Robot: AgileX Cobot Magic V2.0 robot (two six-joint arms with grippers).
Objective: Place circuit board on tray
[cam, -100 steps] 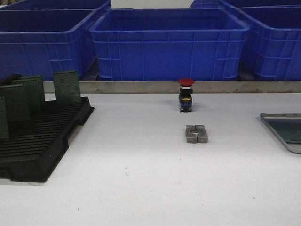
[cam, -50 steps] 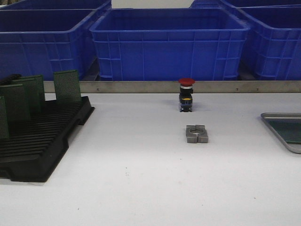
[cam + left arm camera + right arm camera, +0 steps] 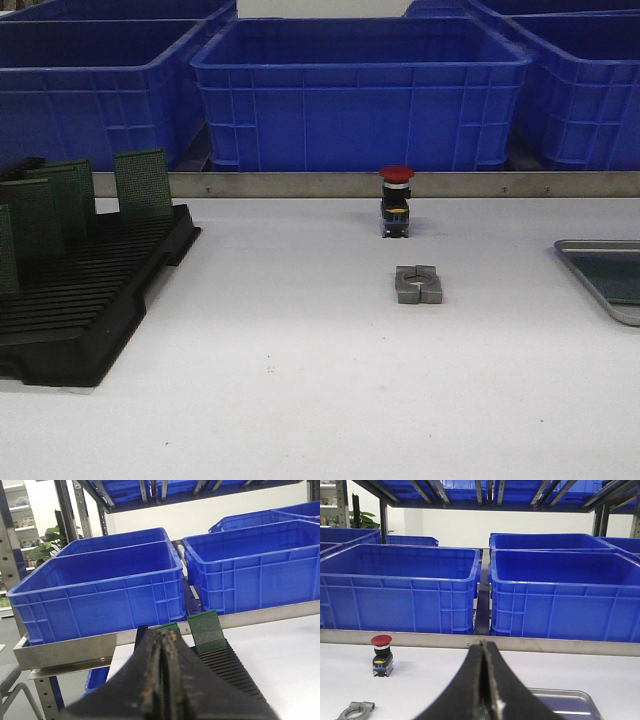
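Several green circuit boards [image 3: 142, 182] stand upright in a black slotted rack [image 3: 90, 310] at the table's left. The silvery metal tray [image 3: 590, 246] lies at the right edge, cut off by the frame. Neither gripper shows in the front view. In the left wrist view my left gripper [image 3: 162, 632] is shut just in front of the rack [image 3: 235, 665], with a board [image 3: 205, 630] beyond it. A sliver of green shows through its slit. My right gripper [image 3: 484, 642] is shut and empty, near the tray's rim [image 3: 560, 692].
A red-capped push button [image 3: 396, 200] stands mid-table and a small grey metal clamp [image 3: 418, 284] lies just in front of it. A metal rail [image 3: 300, 184] edges the table's back. Large blue crates [image 3: 360, 90] stand behind it.
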